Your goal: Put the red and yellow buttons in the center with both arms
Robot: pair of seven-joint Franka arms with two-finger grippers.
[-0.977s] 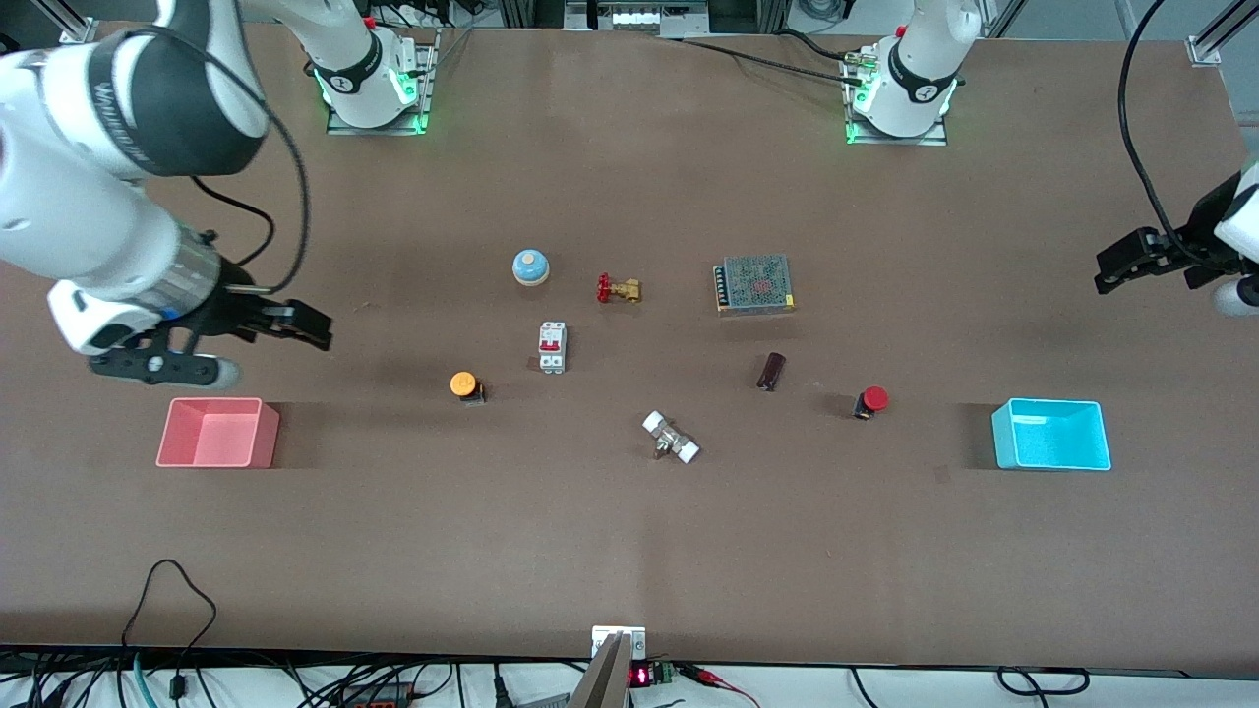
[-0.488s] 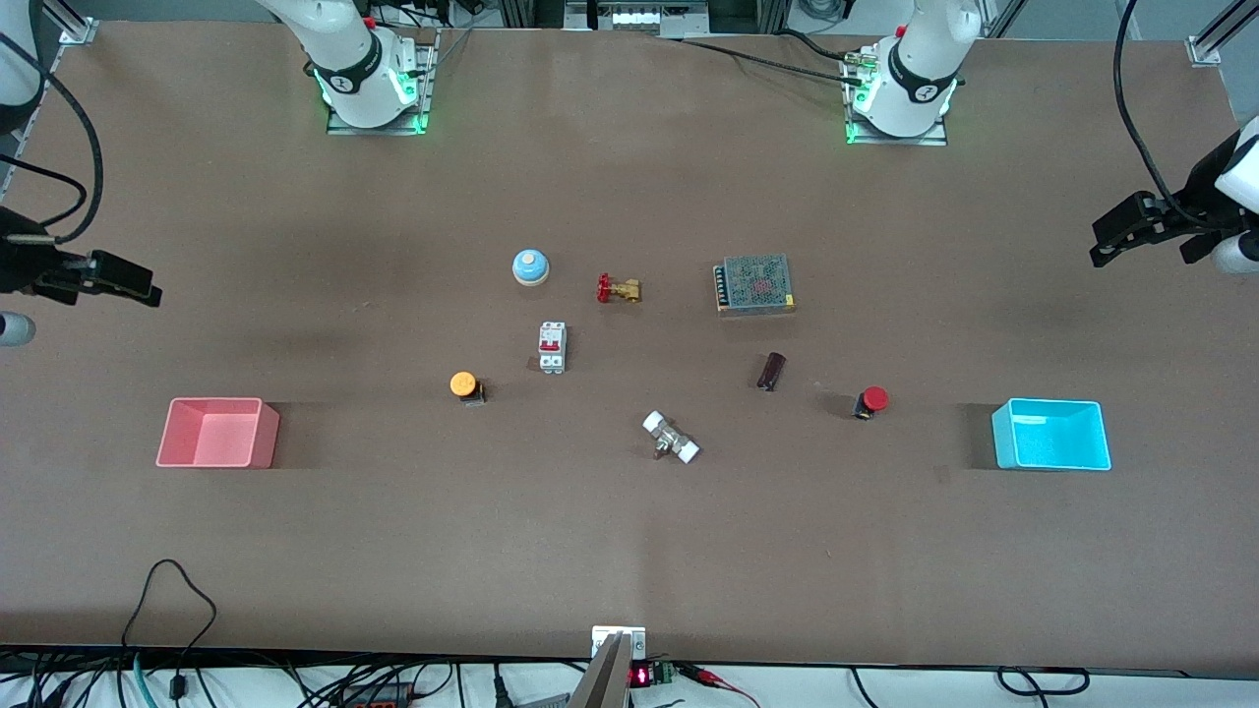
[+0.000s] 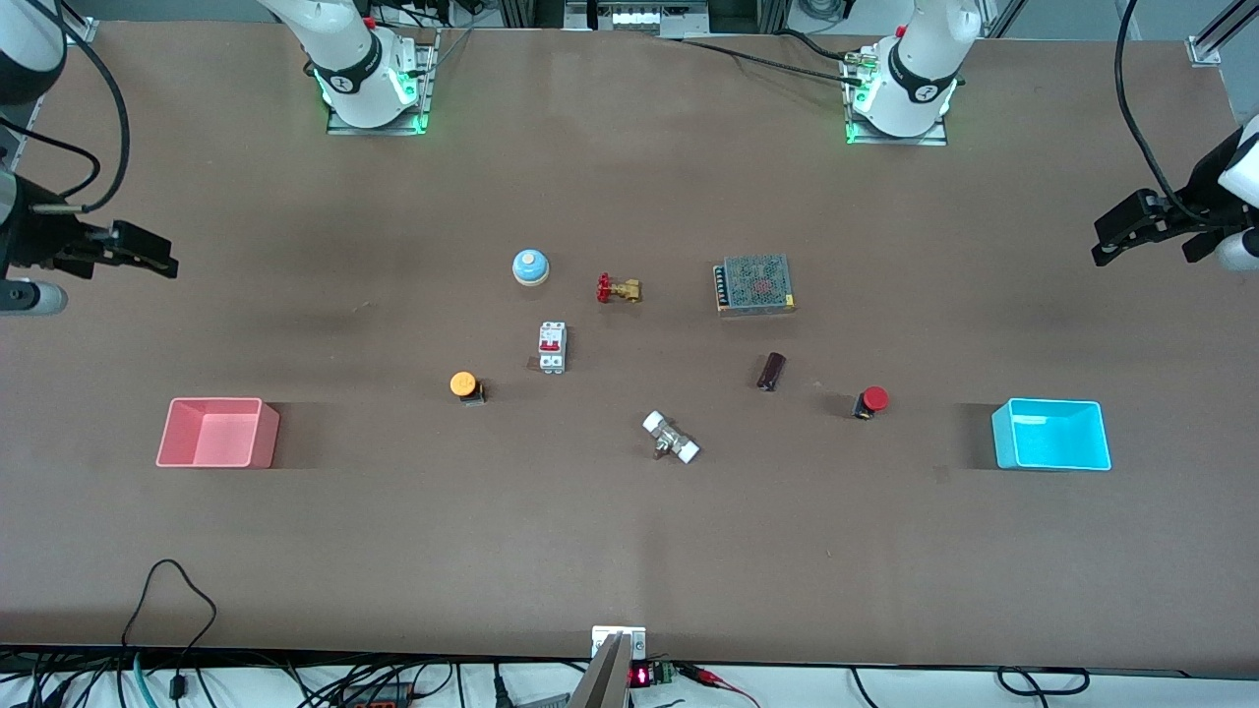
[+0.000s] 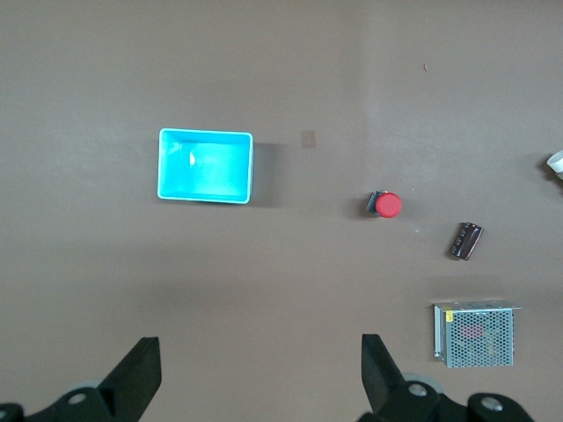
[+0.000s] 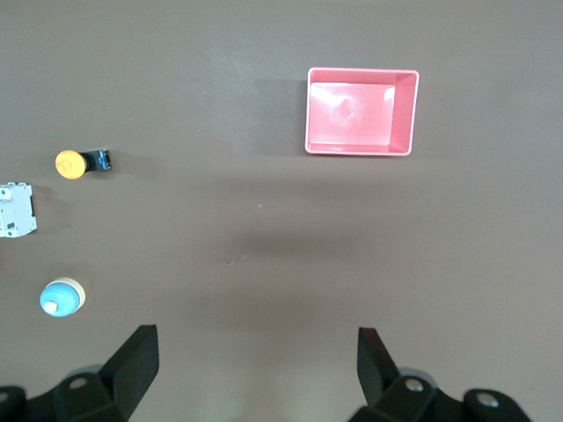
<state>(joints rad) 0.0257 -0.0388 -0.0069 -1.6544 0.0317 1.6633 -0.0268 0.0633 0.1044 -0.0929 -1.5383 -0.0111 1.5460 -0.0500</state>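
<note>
The yellow button (image 3: 463,384) stands on the brown tabletop toward the right arm's end; it also shows in the right wrist view (image 5: 70,163). The red button (image 3: 871,399) stands toward the left arm's end, beside the cyan bin; it also shows in the left wrist view (image 4: 386,205). My right gripper (image 3: 148,258) hangs open and empty high over the table's right-arm end, its fingers wide apart in its wrist view (image 5: 255,338). My left gripper (image 3: 1116,236) hangs open and empty over the left-arm end (image 4: 259,347). Neither is near a button.
A pink bin (image 3: 217,433) and a cyan bin (image 3: 1051,435) sit at the two ends. Mid-table lie a blue-white bell (image 3: 530,266), a brass valve (image 3: 618,289), a circuit breaker (image 3: 552,347), a mesh power supply (image 3: 754,284), a dark cylinder (image 3: 771,371) and a white fitting (image 3: 671,438).
My right arm swung away from above the pink bin toward its end of the table, then eased slightly back. My left gripper shifted a little toward the bases. The objects have not moved.
</note>
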